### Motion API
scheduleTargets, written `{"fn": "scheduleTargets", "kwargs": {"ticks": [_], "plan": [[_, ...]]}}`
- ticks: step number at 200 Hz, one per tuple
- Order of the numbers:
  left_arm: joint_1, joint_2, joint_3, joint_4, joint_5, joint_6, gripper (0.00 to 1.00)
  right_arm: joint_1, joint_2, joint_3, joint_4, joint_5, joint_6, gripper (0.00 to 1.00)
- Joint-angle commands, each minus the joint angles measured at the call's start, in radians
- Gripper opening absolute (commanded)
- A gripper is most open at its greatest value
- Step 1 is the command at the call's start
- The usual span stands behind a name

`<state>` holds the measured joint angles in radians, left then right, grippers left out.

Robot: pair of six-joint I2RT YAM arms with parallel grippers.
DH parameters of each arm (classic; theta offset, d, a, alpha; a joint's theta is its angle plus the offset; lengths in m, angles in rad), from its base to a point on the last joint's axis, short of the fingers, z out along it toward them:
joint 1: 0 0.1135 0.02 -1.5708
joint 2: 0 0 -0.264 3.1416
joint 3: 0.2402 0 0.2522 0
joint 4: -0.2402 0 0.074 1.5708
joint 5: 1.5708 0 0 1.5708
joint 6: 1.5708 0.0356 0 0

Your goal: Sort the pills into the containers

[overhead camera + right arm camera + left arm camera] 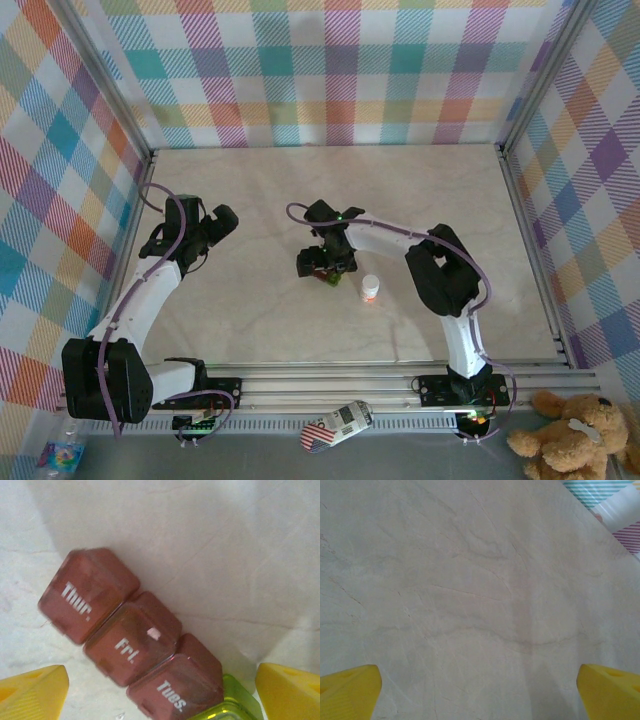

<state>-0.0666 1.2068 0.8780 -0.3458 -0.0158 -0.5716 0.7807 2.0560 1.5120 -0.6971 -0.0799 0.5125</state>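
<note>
The containers [132,650] are being seen lying diagonally, Thur. upper-left, green end lower-right, lids apparently shut. Right end effector [161,692] and left end effector [480,692] are being held apart.

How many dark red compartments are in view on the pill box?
3, in a diagonal row: the Thur. compartment upper left, the Fri. compartment middle, the Tues. compartment lower right, beside the green compartment. More may be cut off below.

We find the green box [240,700] cut by the bottom edge; from above, the right gripper [323,267] hides most containers [329,280] (lettering unreadable there).
</note>
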Motion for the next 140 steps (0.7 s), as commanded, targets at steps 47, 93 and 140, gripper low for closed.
{"fn": "scheduleTargets", "kwargs": {"ticks": [47, 93, 140], "plan": [[0.004, -0.016, 0.005, -0.006, 0.013, 0.001, 1.00, 0.047, -0.054, -0.018, -0.007, 0.008, 0.036, 0.95], [0.003, -0.014, 0.004, -0.010, 0.028, 0.007, 1.00, 0.070, -0.067, -0.058, 0.001, 0.159, -0.083, 0.95], [0.003, -0.013, 0.003, -0.013, 0.028, 0.008, 1.00, 0.103, -0.075, -0.088, 0.030, 0.171, -0.164, 0.90]]}}
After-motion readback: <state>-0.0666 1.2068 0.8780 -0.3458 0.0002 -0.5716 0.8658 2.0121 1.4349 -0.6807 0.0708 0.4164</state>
